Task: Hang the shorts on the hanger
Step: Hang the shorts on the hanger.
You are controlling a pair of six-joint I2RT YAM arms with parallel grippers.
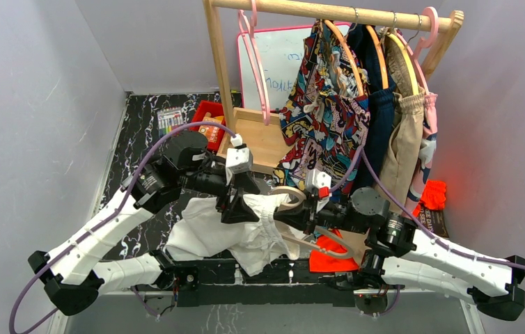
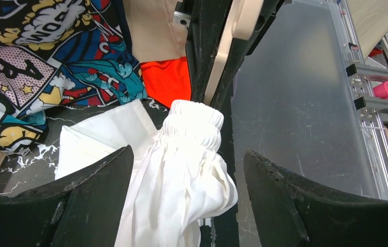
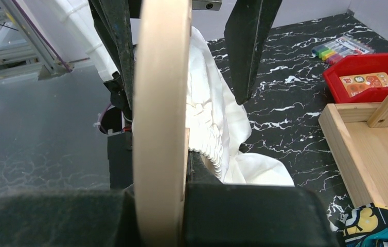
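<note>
1. Centrally, low in the overhead view, the shorts [image 1: 214, 236] are seen as a plain white cloth heap on the black marbled surface [image 1: 131, 132], just ahead of the arm bases.
2. Their gathered elastic waistband is raised off the surface and bunched into a tight ribbed roll; below it the cloth is hung in soft folds, and one wide, flat leg is spread toward the left of the frame.
3. The left claw [image 2: 188, 154] is held wide, its dark fingers [image 2: 89, 200] set on either side of the hanging cloth below the waistband; a clear gap is left at the finger on the right of the wrist view.
4. The hanger [image 3: 161, 103], pale cream and thickly rounded, is clamped in the right claw [image 3: 160, 180], which is closed narrowly on it.
5. In the right wrist view the hanger is shown as an upright bar through the middle of the frame, with the ribbed waistband just beside it on the right.
6. Whether the bar is passed inside the waist opening cannot be told.
7. A comic-print garment [image 1: 322, 118] is hung on the wooden rack [image 1: 329, 10] in the upper half of the overhead view, and an orange cloth [image 1: 329, 257] is laid at the lower right of the shorts.
</note>
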